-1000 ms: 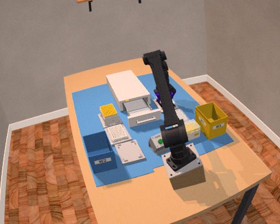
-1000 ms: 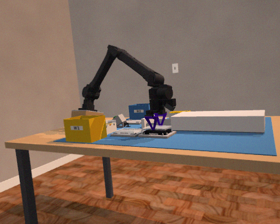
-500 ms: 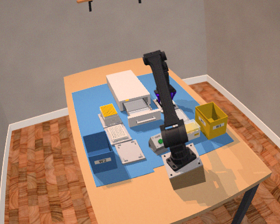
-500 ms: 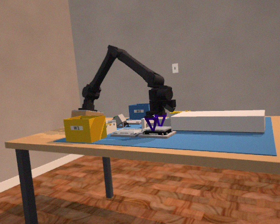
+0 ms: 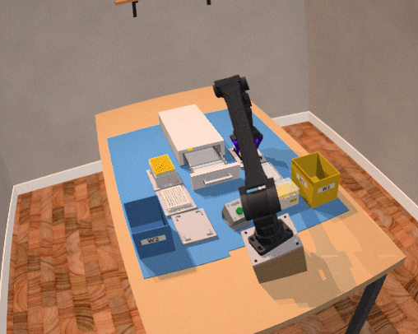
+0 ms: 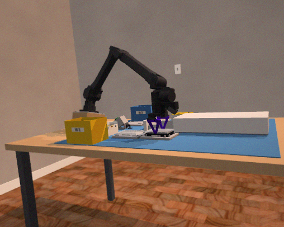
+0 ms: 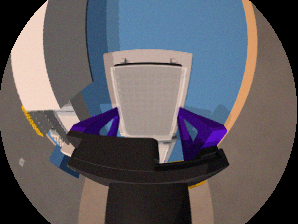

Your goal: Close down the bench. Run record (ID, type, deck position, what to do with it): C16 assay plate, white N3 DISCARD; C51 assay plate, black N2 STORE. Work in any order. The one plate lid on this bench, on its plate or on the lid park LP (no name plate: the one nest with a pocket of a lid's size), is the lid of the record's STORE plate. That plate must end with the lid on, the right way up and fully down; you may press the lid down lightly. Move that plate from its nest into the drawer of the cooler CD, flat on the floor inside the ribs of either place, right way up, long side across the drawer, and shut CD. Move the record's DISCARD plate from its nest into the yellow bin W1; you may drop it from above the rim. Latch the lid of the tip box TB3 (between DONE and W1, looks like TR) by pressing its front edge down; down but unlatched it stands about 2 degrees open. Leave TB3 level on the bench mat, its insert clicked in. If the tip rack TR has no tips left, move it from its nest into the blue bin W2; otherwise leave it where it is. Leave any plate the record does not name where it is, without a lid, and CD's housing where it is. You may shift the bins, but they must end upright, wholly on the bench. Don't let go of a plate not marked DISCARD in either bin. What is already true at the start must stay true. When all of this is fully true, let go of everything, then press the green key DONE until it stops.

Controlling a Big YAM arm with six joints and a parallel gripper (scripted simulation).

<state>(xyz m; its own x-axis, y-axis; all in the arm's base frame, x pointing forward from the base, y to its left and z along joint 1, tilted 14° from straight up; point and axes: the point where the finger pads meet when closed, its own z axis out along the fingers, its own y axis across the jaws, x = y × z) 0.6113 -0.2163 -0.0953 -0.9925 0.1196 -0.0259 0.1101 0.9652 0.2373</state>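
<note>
Black assay plate C51 [image 6: 159,133], lidded, lay in its nest just right of cooler CD [image 5: 190,132], whose drawer [image 5: 214,174] stood open. Gripper [image 6: 157,124] stood directly above, purple fingers pinching the plate across its width. White plate C16 [image 6: 128,134] sat just beside, toward yellow bin W1 [image 5: 316,179].

Purple hand [image 6: 157,126] clamped on black plate [image 6: 160,133]

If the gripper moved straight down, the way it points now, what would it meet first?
The gripper points down and is already shut on the lidded black plate in its nest. Going further down, it would press that plate against the nest, then the blue mat.
</note>
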